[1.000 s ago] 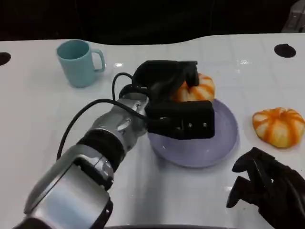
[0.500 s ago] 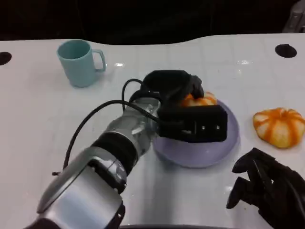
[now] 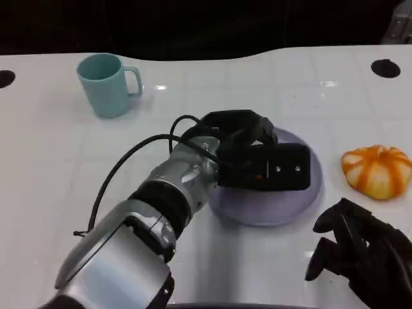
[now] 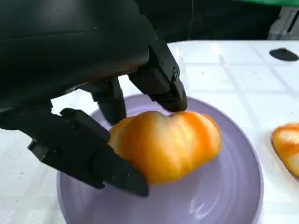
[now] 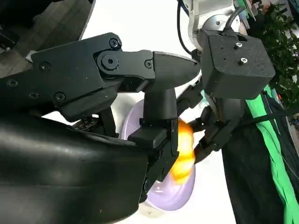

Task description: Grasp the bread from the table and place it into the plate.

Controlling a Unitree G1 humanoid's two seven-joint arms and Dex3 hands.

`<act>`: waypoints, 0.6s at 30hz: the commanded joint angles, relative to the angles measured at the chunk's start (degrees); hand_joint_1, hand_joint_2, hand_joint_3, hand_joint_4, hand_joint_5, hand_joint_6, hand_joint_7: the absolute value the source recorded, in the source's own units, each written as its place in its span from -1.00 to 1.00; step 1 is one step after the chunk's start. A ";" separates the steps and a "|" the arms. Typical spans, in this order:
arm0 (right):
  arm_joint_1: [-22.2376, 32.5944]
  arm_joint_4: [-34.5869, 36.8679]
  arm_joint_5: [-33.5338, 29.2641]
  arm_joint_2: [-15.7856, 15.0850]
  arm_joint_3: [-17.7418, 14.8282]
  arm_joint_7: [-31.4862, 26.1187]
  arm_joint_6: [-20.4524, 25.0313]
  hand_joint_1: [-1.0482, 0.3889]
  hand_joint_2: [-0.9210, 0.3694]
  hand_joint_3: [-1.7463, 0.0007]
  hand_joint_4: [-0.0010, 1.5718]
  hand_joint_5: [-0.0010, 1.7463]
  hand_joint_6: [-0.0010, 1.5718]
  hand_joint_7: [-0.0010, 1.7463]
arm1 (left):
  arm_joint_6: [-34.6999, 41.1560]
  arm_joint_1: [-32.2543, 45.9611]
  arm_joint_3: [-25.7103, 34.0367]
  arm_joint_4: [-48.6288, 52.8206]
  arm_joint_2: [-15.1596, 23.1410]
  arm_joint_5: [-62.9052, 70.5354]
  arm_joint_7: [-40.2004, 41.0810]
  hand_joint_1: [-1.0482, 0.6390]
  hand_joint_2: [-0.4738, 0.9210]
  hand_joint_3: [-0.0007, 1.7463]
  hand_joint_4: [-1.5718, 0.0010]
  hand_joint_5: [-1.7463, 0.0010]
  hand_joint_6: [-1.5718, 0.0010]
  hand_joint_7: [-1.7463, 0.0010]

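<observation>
Left hand (image 4: 93, 116) letting go of the bread (image 4: 166, 142) low over the purple plate (image 4: 224, 196), right hand (image 3: 367, 254) idle on the surface; risks rolling off the rim if released before settling flat.

- White glossy table (image 3: 58, 167), faint grid of tile-like lines across the top, small bright glints of overhead light near the far side.
- Round black holes in the tabletop: one at far right (image 3: 385, 67), one cut off at the left edge (image 3: 5, 78).
- Beyond the table's far edge, dark, nearly black background (image 3: 193, 26); nothing readable in it.
- Grey object at the upper right corner (image 3: 400, 26), too cropped to tell.
- Right wrist view: green cloth (image 5: 266, 140) beside the table, leafy plant (image 5: 280, 32), brownish floor (image 5: 56, 23).
</observation>
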 commanded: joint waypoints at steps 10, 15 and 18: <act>0.19 -0.72 0.50 -0.34 -0.63 -0.48 0.27 -0.16 -1.00 0.50 -0.22 1.00 -0.38 0.84 | 4.32 -3.50 -3.39 0.16 1.16 2.34 -7.82 -0.81 1.00 -0.54 1.00 0.99 0.94 0.99; 0.09 -0.37 0.27 -0.77 -0.67 0.06 -0.23 -0.15 -1.00 0.47 -0.22 1.00 -0.38 0.85 | 3.41 -3.74 -2.88 -0.21 2.06 1.39 -9.22 -0.86 1.00 -0.50 1.00 1.00 0.94 0.98; 0.09 -0.21 0.66 -0.64 -0.93 0.19 -0.20 -0.16 -1.00 0.47 -0.22 1.00 -0.38 0.85 | 1.99 -3.62 -1.06 -0.85 3.02 -0.54 -10.46 -0.87 1.00 -0.50 1.00 1.00 0.92 0.98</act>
